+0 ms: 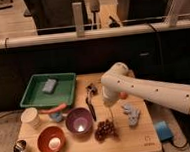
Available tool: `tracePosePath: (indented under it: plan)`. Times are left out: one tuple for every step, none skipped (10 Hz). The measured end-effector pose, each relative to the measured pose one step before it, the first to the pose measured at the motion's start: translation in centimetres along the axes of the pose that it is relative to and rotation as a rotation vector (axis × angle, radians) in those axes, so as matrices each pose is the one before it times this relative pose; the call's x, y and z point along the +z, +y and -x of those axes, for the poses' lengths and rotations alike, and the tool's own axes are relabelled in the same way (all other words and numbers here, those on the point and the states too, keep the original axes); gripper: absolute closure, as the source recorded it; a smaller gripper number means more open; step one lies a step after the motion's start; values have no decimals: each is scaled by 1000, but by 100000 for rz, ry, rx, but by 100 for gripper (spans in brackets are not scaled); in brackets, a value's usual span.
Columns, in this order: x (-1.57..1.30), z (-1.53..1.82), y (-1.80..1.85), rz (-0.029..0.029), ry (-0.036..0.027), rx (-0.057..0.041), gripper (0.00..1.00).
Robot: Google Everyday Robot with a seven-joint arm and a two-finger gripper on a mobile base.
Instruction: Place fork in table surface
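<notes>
Gripper (109, 105) (largely hidden under the white arm (140, 89)), jaws together, seemingly pinching the thin fork (111, 115) upright above the table surface (127, 140), between black-handled utensil (91, 107), grapes (106, 130) and blue object (131, 115).

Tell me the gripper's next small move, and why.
Probably ease the gripper straight down, then open it. It hangs shut over the table surface, between the black-handled utensil and the blue-grey item. What looks like the fork dangles from it, not yet resting on the wood. Keep clear of the grapes.
</notes>
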Motion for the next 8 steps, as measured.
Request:
tracePosePath:
  plan:
    - [-1121,45,-196,-513,89,-924,98]
    - [-821,-16,-256,-776,-45,-806,98]
    - [-1315,10,-72,-1149,-33,-606,98]
    - [-968,51,66,-449,139,-254,98]
    - [-502,41,-117,44,-30,-579,98]
    - [-171,-38,-77,63,138,-243,98]
    - [-974,-110,-242,1999,349,-1516,98]
    - [-34,-165,13,946,314,-619,98]
